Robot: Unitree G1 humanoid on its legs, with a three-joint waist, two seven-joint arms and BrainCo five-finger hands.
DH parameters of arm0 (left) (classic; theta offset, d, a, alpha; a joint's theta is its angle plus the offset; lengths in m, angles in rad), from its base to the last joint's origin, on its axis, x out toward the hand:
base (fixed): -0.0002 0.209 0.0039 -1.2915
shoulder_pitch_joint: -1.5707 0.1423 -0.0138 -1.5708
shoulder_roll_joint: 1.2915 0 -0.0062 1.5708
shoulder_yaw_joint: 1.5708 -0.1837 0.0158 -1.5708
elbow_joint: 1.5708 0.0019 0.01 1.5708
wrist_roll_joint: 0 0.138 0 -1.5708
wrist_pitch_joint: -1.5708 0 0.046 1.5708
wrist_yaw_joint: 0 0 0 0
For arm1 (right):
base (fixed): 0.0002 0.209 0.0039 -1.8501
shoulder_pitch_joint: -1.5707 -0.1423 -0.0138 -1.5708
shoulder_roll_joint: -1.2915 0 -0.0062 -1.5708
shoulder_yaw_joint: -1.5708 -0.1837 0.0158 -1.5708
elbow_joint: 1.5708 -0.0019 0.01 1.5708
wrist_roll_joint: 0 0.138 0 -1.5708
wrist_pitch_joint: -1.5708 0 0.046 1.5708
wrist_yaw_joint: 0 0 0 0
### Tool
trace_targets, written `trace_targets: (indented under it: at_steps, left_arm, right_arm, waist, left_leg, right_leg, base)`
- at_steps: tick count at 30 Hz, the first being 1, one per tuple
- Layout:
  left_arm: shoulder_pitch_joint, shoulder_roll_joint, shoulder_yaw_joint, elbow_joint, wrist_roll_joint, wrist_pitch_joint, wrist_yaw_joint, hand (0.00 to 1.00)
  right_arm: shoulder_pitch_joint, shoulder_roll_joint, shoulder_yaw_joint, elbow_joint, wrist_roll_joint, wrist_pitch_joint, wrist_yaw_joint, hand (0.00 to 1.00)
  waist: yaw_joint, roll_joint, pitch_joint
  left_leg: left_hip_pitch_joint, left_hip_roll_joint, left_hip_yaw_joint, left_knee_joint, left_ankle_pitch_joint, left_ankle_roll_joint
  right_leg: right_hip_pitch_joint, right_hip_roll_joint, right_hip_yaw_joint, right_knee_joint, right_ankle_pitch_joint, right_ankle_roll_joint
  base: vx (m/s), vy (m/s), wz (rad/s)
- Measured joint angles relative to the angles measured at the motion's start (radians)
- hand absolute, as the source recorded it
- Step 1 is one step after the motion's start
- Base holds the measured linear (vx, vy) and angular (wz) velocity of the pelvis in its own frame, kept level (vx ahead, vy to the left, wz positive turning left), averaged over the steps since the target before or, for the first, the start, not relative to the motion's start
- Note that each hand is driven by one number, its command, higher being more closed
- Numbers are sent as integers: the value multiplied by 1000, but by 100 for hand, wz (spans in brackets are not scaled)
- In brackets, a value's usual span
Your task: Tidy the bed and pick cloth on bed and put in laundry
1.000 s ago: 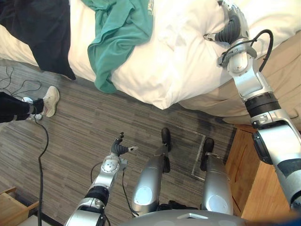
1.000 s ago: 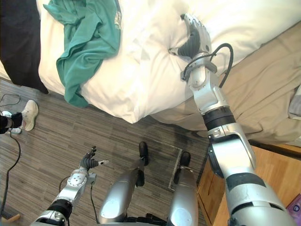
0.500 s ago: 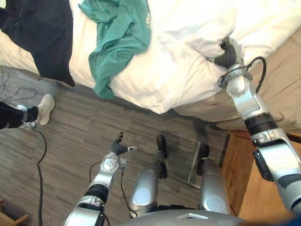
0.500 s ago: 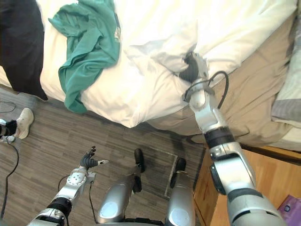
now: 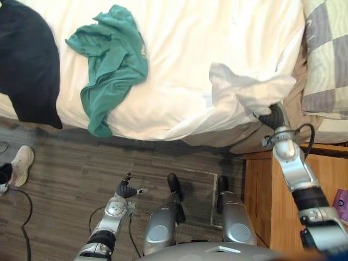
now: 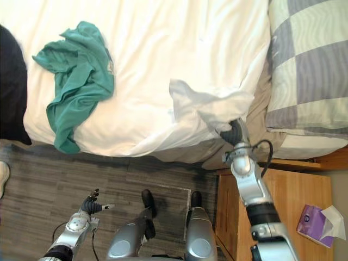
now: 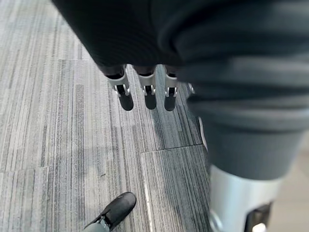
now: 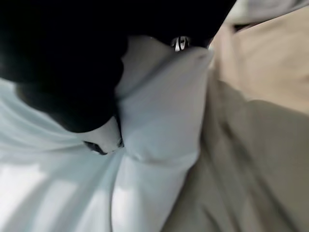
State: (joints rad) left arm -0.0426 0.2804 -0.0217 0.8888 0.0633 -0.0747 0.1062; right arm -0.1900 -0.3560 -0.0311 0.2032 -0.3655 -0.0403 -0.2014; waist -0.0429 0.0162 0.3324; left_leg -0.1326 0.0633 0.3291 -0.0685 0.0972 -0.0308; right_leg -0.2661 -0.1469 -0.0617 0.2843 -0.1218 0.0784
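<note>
A white duvet (image 5: 185, 65) covers the bed. My right hand (image 5: 273, 116) is shut on a bunched corner of it (image 8: 159, 111) at the bed's near edge, close to the checked pillow (image 5: 326, 54); tan sheet (image 8: 256, 125) shows beneath. A crumpled teal cloth (image 5: 111, 60) lies on the duvet to the left, hanging a little over the edge. A black cloth (image 5: 27, 60) lies at the bed's far left. My left hand (image 5: 128, 190) hangs low over the floor, open, its fingers (image 7: 145, 94) straight and holding nothing.
A wooden nightstand (image 6: 283, 190) stands at the right beside the bed, with a purple tissue box (image 6: 312, 220) on it. Grey plank floor (image 5: 81, 163) runs along the bed's near side. A person's white shoe (image 5: 19, 163) is at the left edge.
The camera has swung right along the bed. My right hand, first lying on the duvet, has closed on its corner and drawn it toward the pillow. The left hand stays low.
</note>
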Motion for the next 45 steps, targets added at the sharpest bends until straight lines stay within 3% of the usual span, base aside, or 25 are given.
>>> trace_targets:
  at_steps: [9,18,22,23,28,31,35,38,40,45]
  left_arm:
    - [69,-52,74,3,27,21,-15,0]
    - [127,-86,143,41,45,34,-16,0]
    - [132,-112,181,40,45,43,-16,0]
    - [140,-119,183,40,45,46,-16,0]
    - [146,-137,182,40,45,49,-16,0]
    - [145,-137,181,40,45,49,-16,0]
    - [142,-133,179,40,43,49,-16,0]
    - [139,-132,179,40,34,49,-16,0]
    - [118,-118,177,40,34,49,-16,0]
    - [53,-68,179,38,5,50,-13,0]
  right_arm:
    - [257,158,-117,-19,44,4,-3,0]
    - [446,240,-204,-20,81,26,-6,0]
    - [472,272,-247,-46,88,41,-22,0]
    - [477,280,-248,-64,89,50,-30,100]
    - [466,279,-294,-128,100,63,-58,100]
    - [413,275,-315,-154,169,63,-71,100]
    - [304,270,-320,-170,370,48,-78,100]
    - [202,263,-316,-169,593,0,-78,100]
    - [109,252,-292,-167,762,-45,-75,100]
    - [-111,214,-225,-140,993,-110,-65,100]
  waist:
    - [-22,-3,-49]
    - [-51,-15,-112]
    - [-49,-16,-113]
    - [-48,-16,-113]
    - [-48,-8,-130]
    - [-48,-9,-130]
    - [-47,-8,-129]
    - [-42,-1,-122]
    - [-19,2,-98]
    - [5,17,-28]
  left_leg:
    - [49,4,20,-4,-17,-7]
    - [91,9,50,-28,-20,-11]
    - [107,16,64,-28,-23,-13]
    - [116,17,71,-28,-27,-13]
    - [116,18,70,-33,-38,-19]
    - [110,18,60,-33,-41,-21]
    - [77,15,34,-29,-32,-10]
    - [57,8,23,-28,-29,-7]
    - [38,7,18,3,-42,-4]
    - [-44,17,9,106,-79,3]
  right_leg:
    - [45,11,18,-23,-2,0]
    - [69,23,38,-43,-2,2]
    - [83,25,47,-46,-2,1]
    - [89,26,47,-48,-2,1]
    - [96,27,46,-61,0,2]
    - [96,27,46,-67,0,2]
    - [76,24,33,-71,5,3]
    - [64,17,20,-67,5,3]
    - [60,13,20,-65,5,3]
    - [23,8,17,-43,5,2]
  base:
    - [41,-15,-8]
    - [29,-8,-11]
    - [8,-5,-4]
    - [13,-2,-10]
    - [10,1,-1]
    - [39,-1,5]
    - [64,-9,12]
    - [70,-4,15]
    - [49,2,12]
    - [-17,-4,8]
